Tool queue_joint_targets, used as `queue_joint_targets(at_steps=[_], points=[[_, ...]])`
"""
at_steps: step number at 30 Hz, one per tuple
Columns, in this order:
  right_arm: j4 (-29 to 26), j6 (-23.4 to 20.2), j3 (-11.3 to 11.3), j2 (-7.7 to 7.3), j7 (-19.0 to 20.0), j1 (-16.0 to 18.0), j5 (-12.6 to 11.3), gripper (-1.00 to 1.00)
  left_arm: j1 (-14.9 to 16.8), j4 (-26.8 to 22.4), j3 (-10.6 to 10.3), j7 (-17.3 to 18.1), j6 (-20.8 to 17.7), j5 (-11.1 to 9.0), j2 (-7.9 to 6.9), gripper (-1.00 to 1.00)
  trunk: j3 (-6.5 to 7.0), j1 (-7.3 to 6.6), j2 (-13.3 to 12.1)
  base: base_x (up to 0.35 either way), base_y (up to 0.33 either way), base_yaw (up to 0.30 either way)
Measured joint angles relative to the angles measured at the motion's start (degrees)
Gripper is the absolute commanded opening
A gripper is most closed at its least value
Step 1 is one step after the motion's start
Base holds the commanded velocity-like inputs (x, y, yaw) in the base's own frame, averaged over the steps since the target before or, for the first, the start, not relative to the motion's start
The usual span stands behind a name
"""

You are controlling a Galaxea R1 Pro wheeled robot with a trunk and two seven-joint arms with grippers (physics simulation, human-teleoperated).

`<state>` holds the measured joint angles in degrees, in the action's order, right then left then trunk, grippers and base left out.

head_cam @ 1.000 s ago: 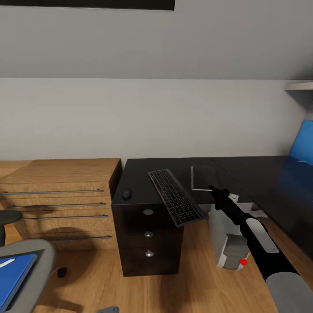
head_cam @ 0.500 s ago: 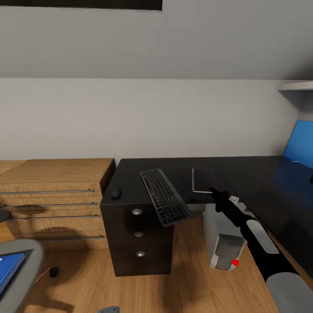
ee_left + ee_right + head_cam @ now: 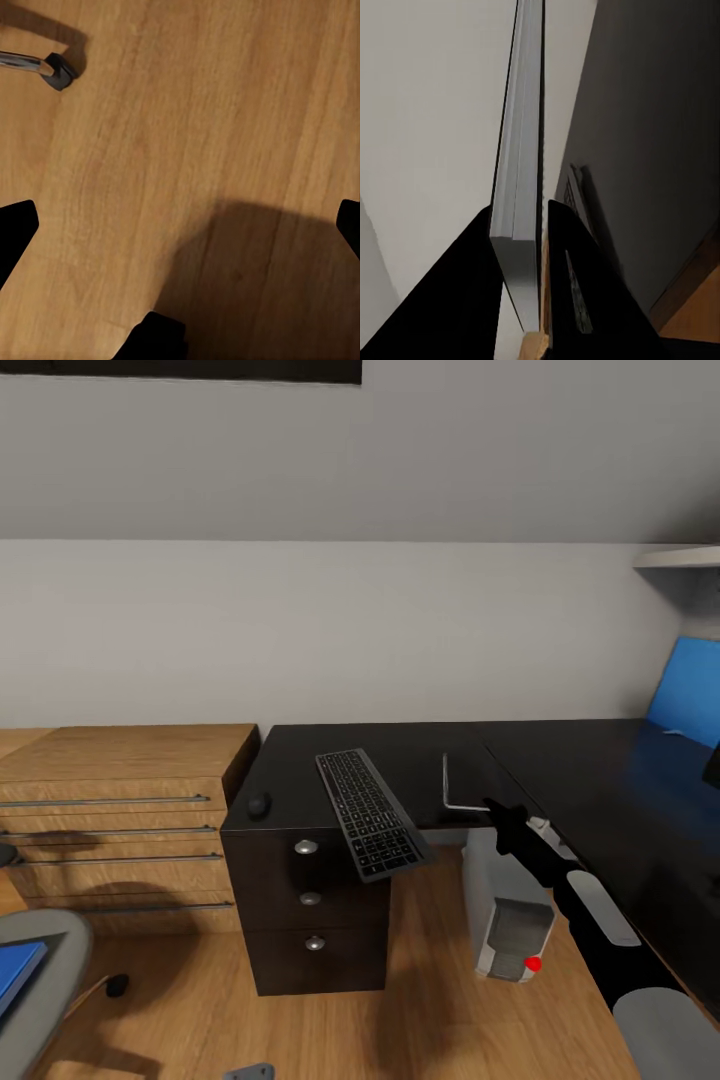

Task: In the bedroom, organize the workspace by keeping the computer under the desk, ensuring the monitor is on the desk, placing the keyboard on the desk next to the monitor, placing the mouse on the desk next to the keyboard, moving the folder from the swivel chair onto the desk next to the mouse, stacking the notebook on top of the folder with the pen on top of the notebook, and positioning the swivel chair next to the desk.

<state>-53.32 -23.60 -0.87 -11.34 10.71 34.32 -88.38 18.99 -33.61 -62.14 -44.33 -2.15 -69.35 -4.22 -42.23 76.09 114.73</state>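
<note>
My right gripper (image 3: 497, 812) is shut on the notebook (image 3: 465, 784), a thin dark slab with white page edges, held level at the inner front edge of the black desk (image 3: 590, 770). The right wrist view shows the notebook (image 3: 519, 150) edge-on between the black fingers (image 3: 577, 277). The keyboard (image 3: 366, 812) lies slanted on the desk, its near end overhanging the edge. Left of it sits the mouse (image 3: 259, 804). The computer (image 3: 508, 920) stands on the floor under the desk. At the lower left are the swivel chair (image 3: 45, 985) and the folder (image 3: 14, 976). My left gripper (image 3: 180, 232) is open above the floor.
A light-wood drawer unit (image 3: 120, 810) adjoins the desk's left end. The desk's own drawers (image 3: 310, 900) have silver knobs. A blue wall panel (image 3: 688, 700) is at the far right. A chair castor (image 3: 117, 987) rests on the wooden floor (image 3: 430, 1000); the left wrist view shows a castor (image 3: 58, 71) too.
The whole picture has slid left, so the camera has moved sideways to the right. My right gripper keeps its hold on the notebook and now sits a little further right along the desk.
</note>
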Motion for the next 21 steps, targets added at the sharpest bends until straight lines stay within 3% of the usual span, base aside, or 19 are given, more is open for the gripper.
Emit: queue_joint_targets(at_steps=[6, 16, 21], points=[[0.47, 0.25, 0.04, 0.04, 0.24, 0.00, 0.01, -1.00, 0.00, 0.00, 0.07, -0.01, 0.40, 0.12, -0.02, 1.00, 0.00, 0.00, 0.00, 0.000, -0.003, 0.000], [0.62, 0.37, 0.12, 0.17, 0.38, 0.00, 0.11, -1.00, -0.01, -0.36, -0.03, -0.06, 5.00, 0.58, -0.13, 1.00, 0.00, 0.00, 0.00, 0.000, 0.000, 0.000], [0.55, 0.40, 0.15, 0.18, 0.43, 0.00, 0.13, -1.00, -0.01, -3.88, 0.01, -0.02, 5.49, 0.53, -0.43, 1.00, 0.00, 0.00, 0.00, 0.000, 0.000, 0.000]])
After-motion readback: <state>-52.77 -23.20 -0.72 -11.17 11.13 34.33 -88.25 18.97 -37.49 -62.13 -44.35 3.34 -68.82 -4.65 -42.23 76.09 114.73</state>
